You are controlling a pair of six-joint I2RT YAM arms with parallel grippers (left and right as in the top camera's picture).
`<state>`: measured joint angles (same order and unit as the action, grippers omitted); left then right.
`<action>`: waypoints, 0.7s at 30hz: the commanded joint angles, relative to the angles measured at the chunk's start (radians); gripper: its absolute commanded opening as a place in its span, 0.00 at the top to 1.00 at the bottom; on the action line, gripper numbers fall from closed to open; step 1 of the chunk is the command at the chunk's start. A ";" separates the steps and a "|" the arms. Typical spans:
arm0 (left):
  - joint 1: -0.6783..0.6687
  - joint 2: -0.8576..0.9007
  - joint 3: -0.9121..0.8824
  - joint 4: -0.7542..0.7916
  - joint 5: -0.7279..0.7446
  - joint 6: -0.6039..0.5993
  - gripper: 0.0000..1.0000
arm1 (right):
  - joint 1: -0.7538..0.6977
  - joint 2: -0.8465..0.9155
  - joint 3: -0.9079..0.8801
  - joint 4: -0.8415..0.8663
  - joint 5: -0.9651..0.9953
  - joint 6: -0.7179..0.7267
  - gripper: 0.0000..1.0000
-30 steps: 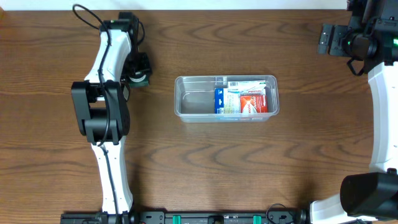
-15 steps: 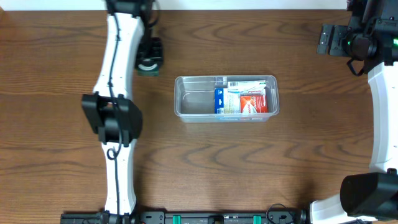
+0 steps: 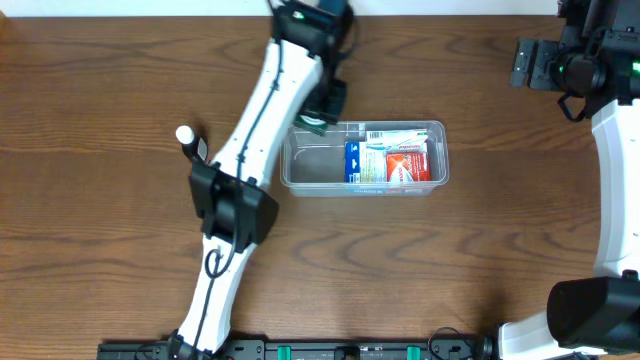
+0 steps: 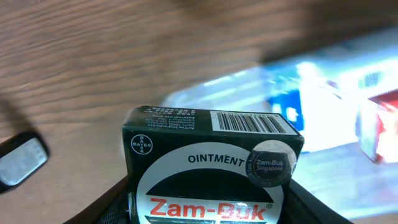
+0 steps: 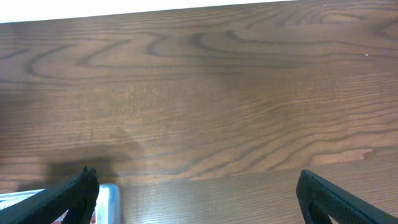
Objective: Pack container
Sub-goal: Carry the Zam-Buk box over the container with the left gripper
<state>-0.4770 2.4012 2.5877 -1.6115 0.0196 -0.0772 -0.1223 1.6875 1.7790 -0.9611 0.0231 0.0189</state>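
At the table's centre we see the clear container (image 3: 300, 172), its right half holding a blue box (image 3: 355, 160) and a red box (image 3: 408, 164). Over its far left corner our left gripper (image 3: 318, 115) clamps a dark Zam-Buk ointment box (image 4: 211, 155). Our right gripper (image 5: 199, 199) hangs spread wide and empty near the far right edge.

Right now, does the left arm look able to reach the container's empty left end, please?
Probably yes. The left gripper, shut on the ointment box, hovers at the container's far left corner, and that end is bare; the other boxes sit at the right end.
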 commanded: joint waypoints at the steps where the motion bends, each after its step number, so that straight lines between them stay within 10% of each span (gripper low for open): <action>1: -0.068 0.002 0.019 -0.078 -0.001 0.036 0.48 | -0.004 0.001 0.005 -0.001 0.006 0.014 0.01; 21: -0.280 0.002 -0.172 -0.078 -0.013 0.257 0.56 | -0.004 0.001 0.005 -0.001 0.007 0.014 0.01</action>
<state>-0.7769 2.4012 2.4435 -1.6119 0.0189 0.1478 -0.1223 1.6875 1.7790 -0.9611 0.0231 0.0189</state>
